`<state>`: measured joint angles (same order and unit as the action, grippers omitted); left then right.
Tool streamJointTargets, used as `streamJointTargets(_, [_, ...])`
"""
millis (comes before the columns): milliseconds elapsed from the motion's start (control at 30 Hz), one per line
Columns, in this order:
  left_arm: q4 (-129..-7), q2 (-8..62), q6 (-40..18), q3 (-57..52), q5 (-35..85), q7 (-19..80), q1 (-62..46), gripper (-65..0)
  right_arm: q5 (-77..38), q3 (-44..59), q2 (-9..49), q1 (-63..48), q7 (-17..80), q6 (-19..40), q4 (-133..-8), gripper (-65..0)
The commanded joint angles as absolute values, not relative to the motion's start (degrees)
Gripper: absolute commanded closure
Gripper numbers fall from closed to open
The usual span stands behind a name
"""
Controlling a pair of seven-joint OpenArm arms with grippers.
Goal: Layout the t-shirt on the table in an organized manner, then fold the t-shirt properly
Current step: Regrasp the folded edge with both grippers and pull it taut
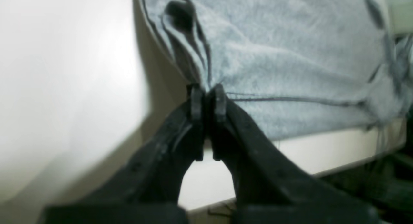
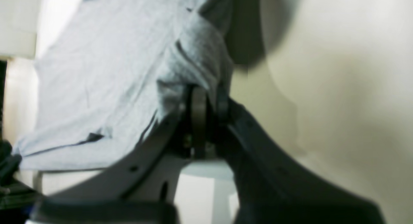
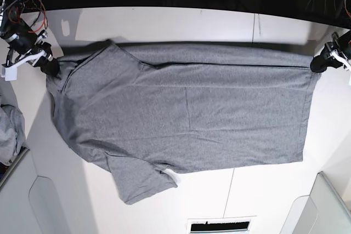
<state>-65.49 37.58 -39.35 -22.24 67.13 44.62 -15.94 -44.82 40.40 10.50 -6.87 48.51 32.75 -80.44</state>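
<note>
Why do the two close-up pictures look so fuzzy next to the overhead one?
Left wrist view: the claw and the t-shirt are soft with blur, and the table glares white. Right wrist view: smeared too, with a dark shadow beside the cloth. Base view: sharp and evenly lit, with a thin shadow along the shirt's far edge.

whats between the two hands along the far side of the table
The t-shirt: in the base view its far edge runs stretched from the right hand to the left hand, each shut on a corner. Nothing else lies between them.
</note>
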Motion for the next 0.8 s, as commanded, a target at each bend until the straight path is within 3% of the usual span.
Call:
streamJointTargets(0, [-67.5,39.3,-40.0,-23.0,68.4,43.6,-16.9,0.0,-46.5,40.6,12.1,-8.1,47.4,33.3,-82.3,0.0])
streamJointTargets(400, [-72.6,39.4,-40.0,-23.3,67.9,45.1,-23.2,0.0,-46.5,40.6,14.5,-19.1,46.7,33.3,-89.6,0.0])
streamJointTargets(433, [-72.6,39.3,-40.0,-23.3,67.9,45.1,-23.2,-1.2,-46.5,40.6,14.5,-19.0,46.6,33.3,-89.6,0.0])
streamJointTargets(500, [-72.6,39.4,-40.0,-23.3,67.9,45.1,-23.2,-12.1,-46.4,40.6,14.5,-18.9,46.5,33.3,-89.6,0.0])
streamJointTargets(567, [-72.5,39.4,-40.0,-23.3,67.9,45.1,-23.2,-20.4,-46.1,40.6,14.5,-18.8,46.5,33.2,-89.6,-18.9])
streamJointTargets(633, [-72.6,39.4,-40.0,-23.6,68.6,47.8,-23.2,-26.9,-45.4,40.7,14.5,-18.8,46.4,33.2,-89.7,-32.9])
streamJointTargets(767, [-73.8,39.4,-40.0,-26.1,75.4,55.7,-23.1,-30.0,-45.3,43.6,14.5,-18.7,46.2,33.2,-90.8,-35.1])
